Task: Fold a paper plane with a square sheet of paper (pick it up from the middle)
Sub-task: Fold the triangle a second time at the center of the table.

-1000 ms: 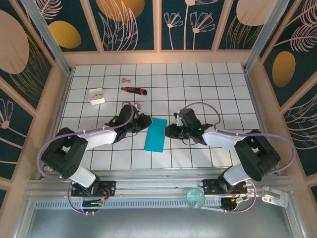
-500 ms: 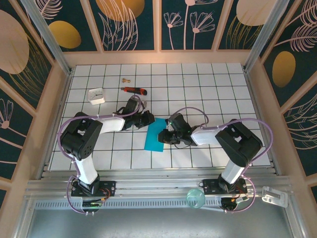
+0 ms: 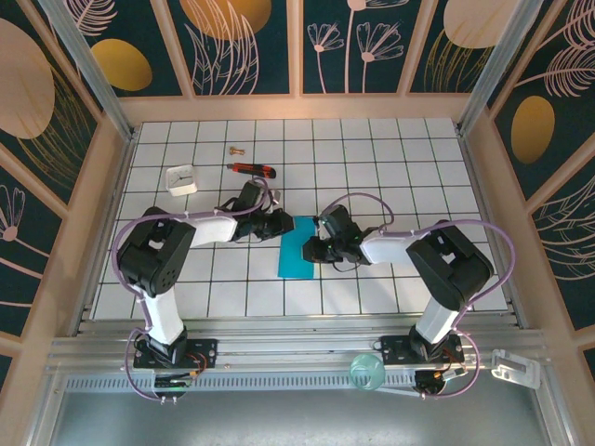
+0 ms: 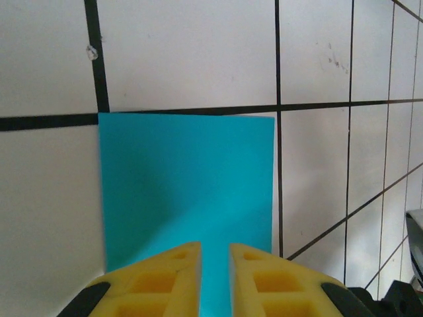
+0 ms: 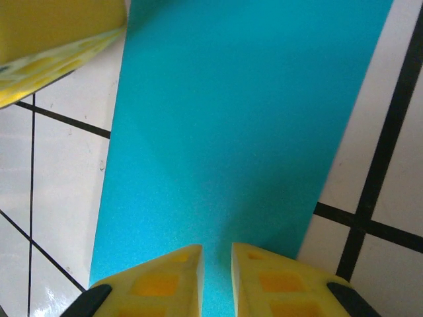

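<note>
Left gripper [image 4: 215,249]: fingers nearly together with a thin slit between, nothing pinched, poised over one edge of the paper [image 4: 185,185].
Right gripper [image 5: 216,249]: likewise near-closed, over the opposite edge.
Paper: teal rectangle, flat on the table [image 3: 372,158], mid-table between both grippers.
Change: within the last second both grippers have moved down, and the paper has shifted slightly right and straightened. This is likely squaring or pressing a first fold, with the plane far off.
Obscured: fingertip contact, layer count, paper edges beneath the fingers.

Teal-blue sheet of paper [image 3: 297,248], yellow fingers [image 4: 158,277], white table [image 3: 372,158] with black grid lines.
</note>
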